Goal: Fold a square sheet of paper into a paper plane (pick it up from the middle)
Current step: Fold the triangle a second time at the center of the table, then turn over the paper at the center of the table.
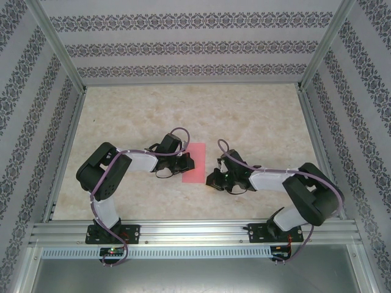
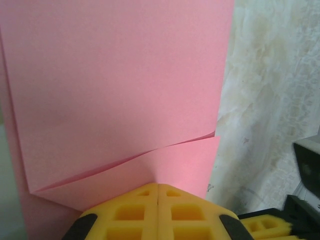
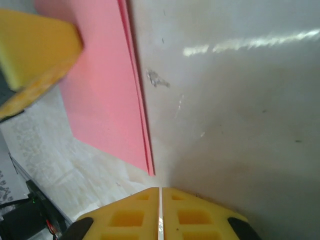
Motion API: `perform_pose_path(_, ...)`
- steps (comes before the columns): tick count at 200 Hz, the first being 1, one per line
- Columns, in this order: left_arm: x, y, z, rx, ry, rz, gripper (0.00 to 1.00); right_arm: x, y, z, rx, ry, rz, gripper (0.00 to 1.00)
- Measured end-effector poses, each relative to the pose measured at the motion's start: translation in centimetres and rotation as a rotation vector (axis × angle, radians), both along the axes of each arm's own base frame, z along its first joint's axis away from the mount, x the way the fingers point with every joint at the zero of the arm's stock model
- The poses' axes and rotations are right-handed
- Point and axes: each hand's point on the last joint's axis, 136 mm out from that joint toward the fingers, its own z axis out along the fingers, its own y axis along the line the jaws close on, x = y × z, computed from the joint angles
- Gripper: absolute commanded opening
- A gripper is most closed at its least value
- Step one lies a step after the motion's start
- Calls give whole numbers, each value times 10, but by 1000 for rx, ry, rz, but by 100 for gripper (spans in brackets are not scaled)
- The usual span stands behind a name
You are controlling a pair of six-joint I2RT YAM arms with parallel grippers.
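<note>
The pink sheet of paper point(image 1: 197, 165) lies flat on the table point(image 1: 256, 122), between the two arms. It is already doubled over into a rectangle.

The left gripper point(image 1: 188, 162) has its yellow pads pressed together. In its wrist view the closed tips point(image 2: 158, 186) sit over the middle of the paper, with the sheet spreading straight ahead of them. A loose upper layer slants across just beyond the tips. I cannot tell whether the tips press on the paper or only meet it, and nothing is pinched between them.

The right gripper point(image 1: 214, 179) also has its pads together, with at most a hairline between them, and it holds nothing. Its tips point(image 3: 160, 190) rest just short of one corner of the sheet point(image 3: 110, 100), which lies ahead and to their left. The layered edge runs away from them, and one of the left gripper's fingers point(image 3: 35, 50) sits beyond it.

The rectangle's long axis runs roughly lengthwise from both the left fingers and the right ones. The left arm is the nearer and suits pinning the sheet. The right arm, I judge, must slide under that near corner to lift it for the next crease.
</note>
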Motion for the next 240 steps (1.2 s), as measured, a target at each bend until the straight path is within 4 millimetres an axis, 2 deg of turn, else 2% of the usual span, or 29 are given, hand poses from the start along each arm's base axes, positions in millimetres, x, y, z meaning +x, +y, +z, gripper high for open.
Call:
perform_pose_path(29, -2, 3, 5, 14, 3, 4, 12, 25, -8, 28, -14, -91, -53, 27)
perform_pose_path(49, 2, 2, 22, 10, -21, 6, 15, 47, -6, 45, 0, -152, -83, 28)
perform_pose_path(76, 13, 1, 51, 2, -95, 16, 18, 64, -3, 48, -7, -174, -93, 36)
perform_pose_path(91, 15, 2, 57, 10, -113, 22, 18, 70, 0, 42, -14, -165, -92, 38)
perform_pose_path(141, 12, 10, 45, 61, -91, 24, 16, 79, 9, 24, -26, -127, -79, 41)
perform_pose_path(202, 8, 13, 17, 108, -32, 16, 13, 85, 17, 4, -30, -91, -66, 41)
perform_pose_path(240, 6, 15, 5, 131, -6, 9, 13, 86, 18, 4, -25, -93, -64, 42)
